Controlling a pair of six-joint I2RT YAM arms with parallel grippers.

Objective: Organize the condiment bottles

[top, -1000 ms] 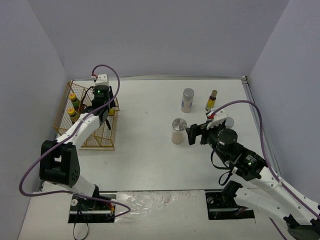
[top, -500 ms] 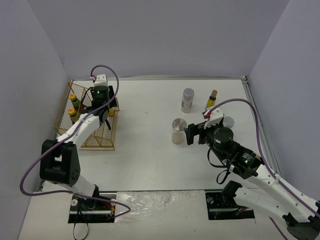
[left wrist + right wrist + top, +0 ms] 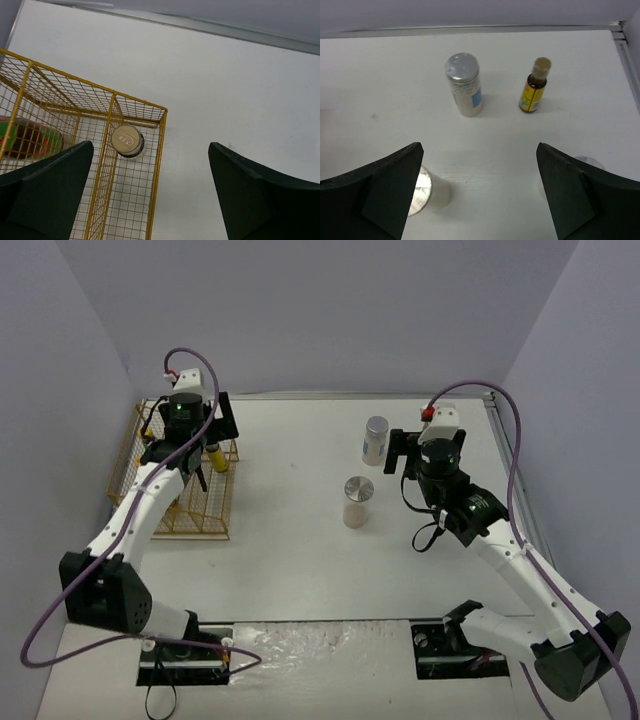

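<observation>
A: Bottles first. Where?

B: Right wrist view. Blue-labelled jar is upright, upper centre. Slim yellow-labelled bottle is upright to its right, apart from it, with bare surface between. Second jar is at lower left, half hidden behind a finger. A silver lid peeks out at lower right, the rest hidden.

A: Rack side?

B: Left wrist view. A capped bottle stands inside the gold wire rack, close against its right-hand corner post. A green-red labelled bottle shows through the mesh at far left.

A: Hands?

B: Left hand is spread wide with nothing between the fingers, over the rack's corner edge. Right hand is likewise spread and empty, facing the jar and slim bottle.

A: Room to move?

B: Overhead view shows a wide bare stretch in the centre and lower half of the frame, from the rack's right edge to the second jar. The slim bottle sits near the rail at the surface's right edge. Walls close in on three sides.
</observation>
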